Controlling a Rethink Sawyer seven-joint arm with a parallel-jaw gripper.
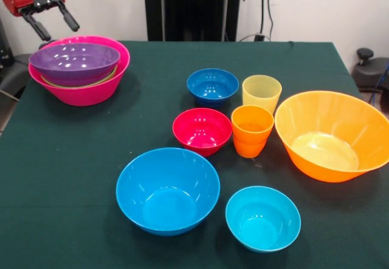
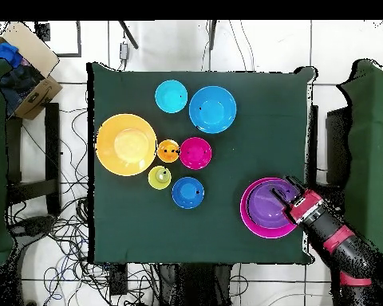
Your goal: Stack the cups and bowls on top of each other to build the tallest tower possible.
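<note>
Pink bowl point(image 1: 85, 93) holds the tower point(image 1: 78, 68), purple bowl point(image 1: 74, 62) uppermost, a lime green rim under it.
Above the tower's far edge hangs the gripper point(image 1: 53, 21), fingers spread and empty. Well apart from the tower sit the sky blue bowl point(image 1: 167, 190), red bowl point(image 1: 202, 130), dark blue bowl point(image 1: 212, 85), cyan bowl point(image 1: 262, 218), large orange bowl point(image 1: 331, 134), and between them the yellow cup point(image 1: 261, 93) and orange cup point(image 1: 251, 129).

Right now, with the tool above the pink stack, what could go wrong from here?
The open tool hangs well above the rim of the purple bowl, nested in the pink bowl; it might clip it if lowered. The stack sits near the table corner and could slide off if nudged.
</note>
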